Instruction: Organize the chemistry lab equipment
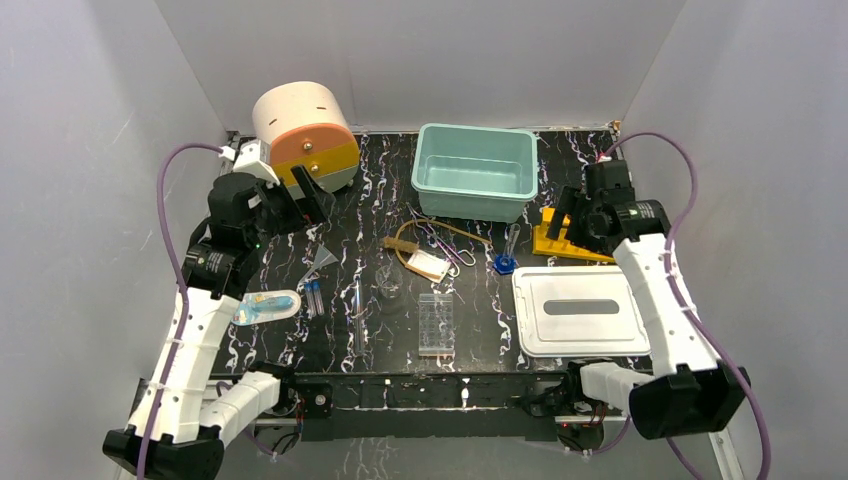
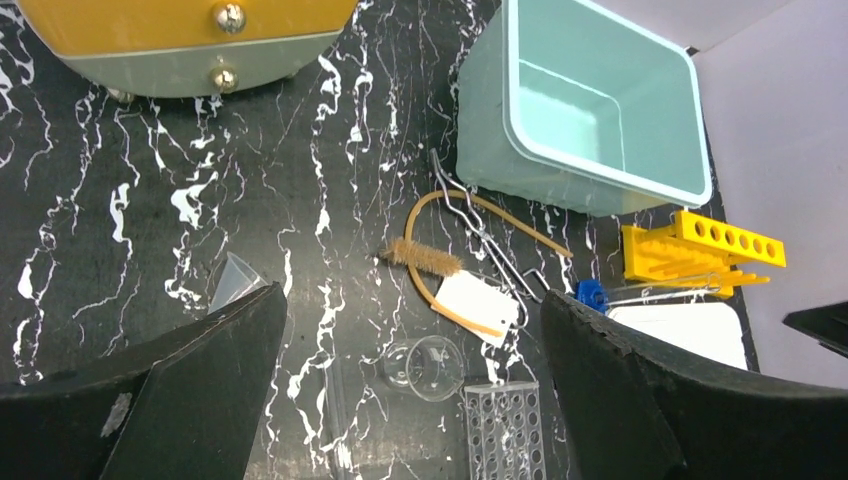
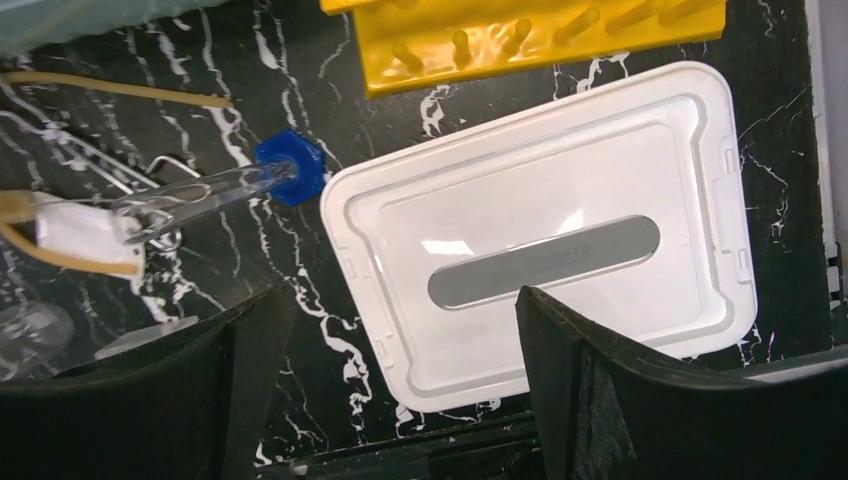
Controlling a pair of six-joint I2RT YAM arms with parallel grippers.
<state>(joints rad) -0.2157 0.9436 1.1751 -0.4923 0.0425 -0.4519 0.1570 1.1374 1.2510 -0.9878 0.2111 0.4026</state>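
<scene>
On the marbled table (image 1: 380, 170) between my 2 arms lie the funnel (image 1: 322, 262), beaker (image 1: 391, 287), well plate (image 1: 436, 323), tongs (image 1: 440, 240) and blue-footed cylinder (image 1: 506, 258). Left gripper (image 2: 412, 298) and right gripper (image 3: 400, 298) hover, fingers spread wide, holding nothing.

Drum (image 1: 305, 135) back-left; teal bin (image 1: 470, 205), yellow rack (image 1: 553, 243), white lid (image 1: 580, 310).
</scene>
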